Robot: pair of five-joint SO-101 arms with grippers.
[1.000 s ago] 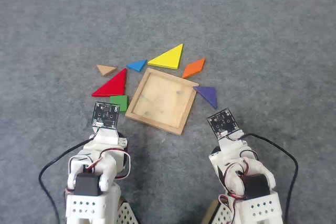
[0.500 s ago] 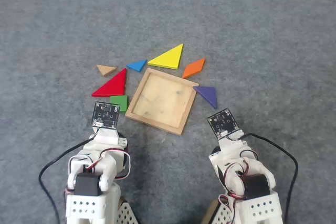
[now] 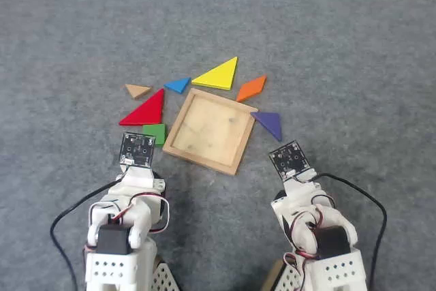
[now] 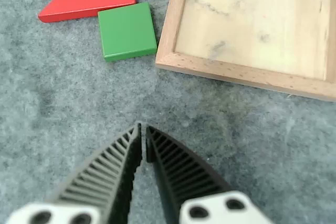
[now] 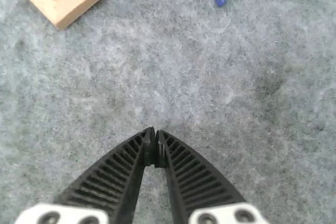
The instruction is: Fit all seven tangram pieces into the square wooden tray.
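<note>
With the tray (image 4: 236, 74) empty and the left hand (image 4: 143, 128) and right hand (image 5: 155, 132) both pressed together, the first pick looks pending: the left hand must spread over the nearby green square (image 4: 128, 30).

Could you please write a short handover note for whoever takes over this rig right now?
Left gripper: shut, holding nothing, above the grey mat near the green square.
Right gripper: shut, holding nothing, above the mat near the purple triangle.
All seven pieces lie on the mat outside the tray. The other five are the red triangle, tan triangle, blue triangle, yellow triangle and orange parallelogram.
Done: nothing placed.
Left: fit all seven pieces.
</note>
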